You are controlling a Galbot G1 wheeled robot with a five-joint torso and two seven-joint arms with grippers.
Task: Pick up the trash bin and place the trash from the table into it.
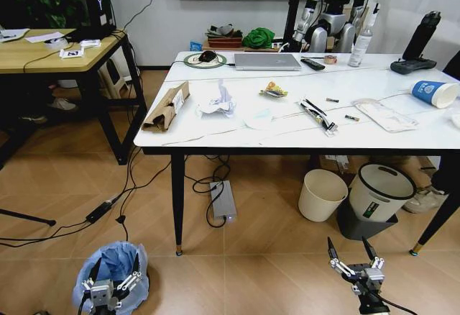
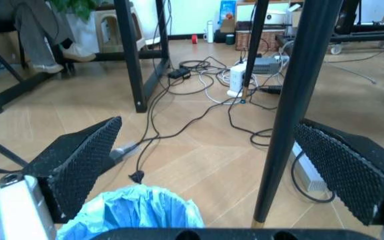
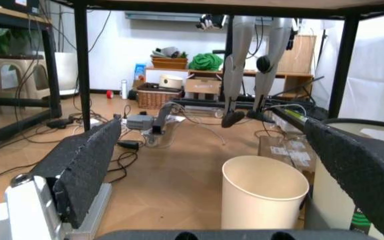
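The trash bin [image 1: 111, 265], lined with a crinkled light-blue bag, stands on the floor left of the table's front left leg. My left gripper [image 1: 113, 270] hangs open just over its rim; in the left wrist view the bin's bag [image 2: 137, 212] lies below the spread fingers [image 2: 78, 160]. My right gripper [image 1: 350, 252] is open and low over bare floor in front of the table [image 1: 215, 135]. On the tabletop lie the trash: a brown cardboard piece [image 1: 167, 105], crumpled white paper [image 1: 218, 103], a yellow wrapper [image 1: 273, 89], a clear tray [image 1: 387, 116] and a blue cup [image 1: 434, 93].
Under the table stand a cream bucket [image 1: 322, 194] [image 3: 264, 197] and a white bin with dark base [image 1: 375, 198]. Cables and a power brick [image 1: 223, 200] trail on the floor. A black table leg [image 2: 292, 110] rises close by the left gripper. A wooden desk [image 1: 50, 52] stands at left.
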